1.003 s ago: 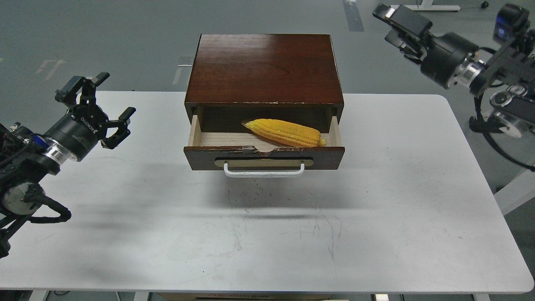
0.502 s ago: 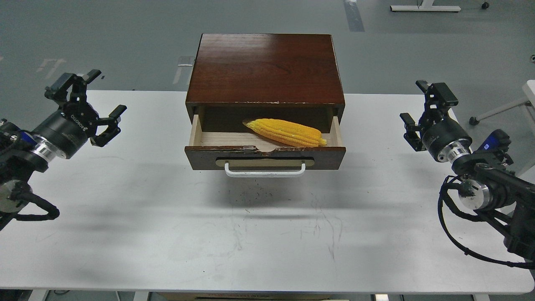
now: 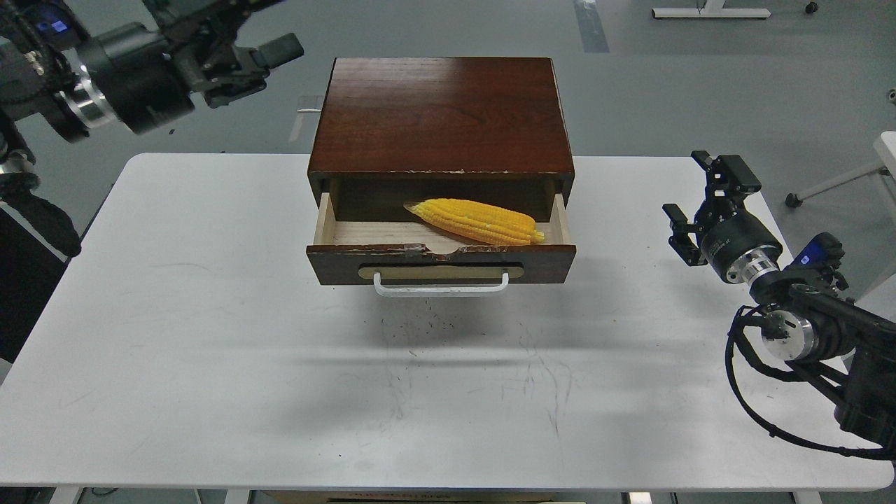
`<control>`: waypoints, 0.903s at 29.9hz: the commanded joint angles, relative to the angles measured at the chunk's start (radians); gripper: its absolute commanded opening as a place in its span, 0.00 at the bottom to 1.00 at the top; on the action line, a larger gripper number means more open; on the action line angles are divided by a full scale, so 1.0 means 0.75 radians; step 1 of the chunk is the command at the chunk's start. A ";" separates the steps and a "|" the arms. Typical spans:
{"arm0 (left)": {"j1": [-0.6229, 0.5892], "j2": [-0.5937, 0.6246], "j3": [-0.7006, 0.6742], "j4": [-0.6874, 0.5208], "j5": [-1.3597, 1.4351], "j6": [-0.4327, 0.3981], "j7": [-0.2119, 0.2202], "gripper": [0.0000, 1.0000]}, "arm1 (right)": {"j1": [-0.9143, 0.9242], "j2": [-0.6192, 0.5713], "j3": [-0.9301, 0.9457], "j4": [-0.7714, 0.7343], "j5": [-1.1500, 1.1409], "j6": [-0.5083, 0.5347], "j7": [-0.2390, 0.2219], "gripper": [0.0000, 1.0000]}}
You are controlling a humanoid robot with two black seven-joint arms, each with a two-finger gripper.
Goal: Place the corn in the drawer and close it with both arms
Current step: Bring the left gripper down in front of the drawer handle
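White table; drawer's chipped front hides part of corn.

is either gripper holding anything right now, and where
Nothing is held. The corn lies in the open drawer; the left gripper and right gripper are away from it.

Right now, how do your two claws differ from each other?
The left gripper is raised high, level with the back of the wooden box; the right gripper sits low over the white table, beside the open drawer. The right gripper's fingers are clearly spread open; the left gripper's fingers are too dark to separate. Both are black and hold nothing, and the corn lies in the drawer.
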 commanded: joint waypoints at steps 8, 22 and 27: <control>0.133 -0.228 0.027 -0.371 0.742 0.001 0.000 0.88 | -0.003 -0.002 -0.021 -0.001 0.000 0.004 0.000 0.99; 0.571 -0.300 0.144 -0.312 0.877 0.047 0.000 0.00 | -0.020 -0.002 -0.027 -0.001 -0.002 0.006 0.000 0.99; 0.616 -0.308 0.128 -0.204 0.612 0.061 0.000 0.00 | -0.024 -0.002 -0.027 -0.001 -0.002 0.006 0.000 0.99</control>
